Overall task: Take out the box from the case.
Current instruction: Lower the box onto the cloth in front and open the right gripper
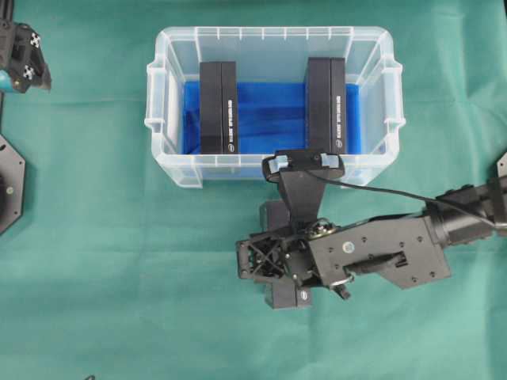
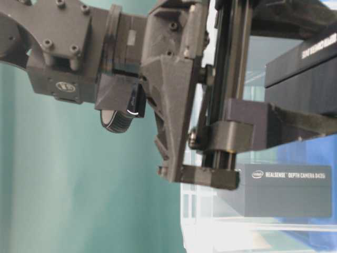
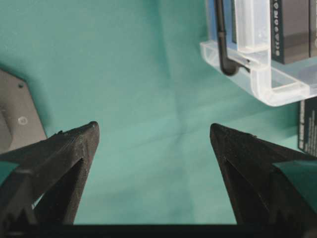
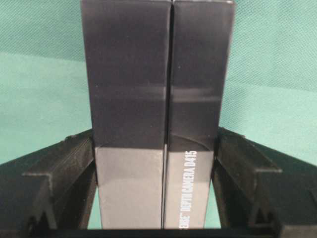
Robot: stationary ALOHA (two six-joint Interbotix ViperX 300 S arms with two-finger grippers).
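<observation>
The case (image 1: 269,33) is a clear plastic bin with a blue lining (image 1: 269,119), standing at the back of the green cloth. Two black boxes stand inside it, one on the left (image 1: 218,107) and one on the right (image 1: 326,103). My right gripper (image 1: 273,257) is in front of the case, outside it, shut on a third black box (image 1: 287,296). In the right wrist view that box (image 4: 158,99) fills the gap between the fingers of the right gripper (image 4: 156,133), and both press its sides. My left gripper (image 1: 28,67) is far left, open and empty (image 3: 153,126).
Black base plates lie at the left edge (image 1: 8,182) and the right edge (image 1: 501,162). A cable (image 1: 380,188) runs from the right wrist camera along the arm. The case corner (image 3: 277,84) shows at the upper right of the left wrist view.
</observation>
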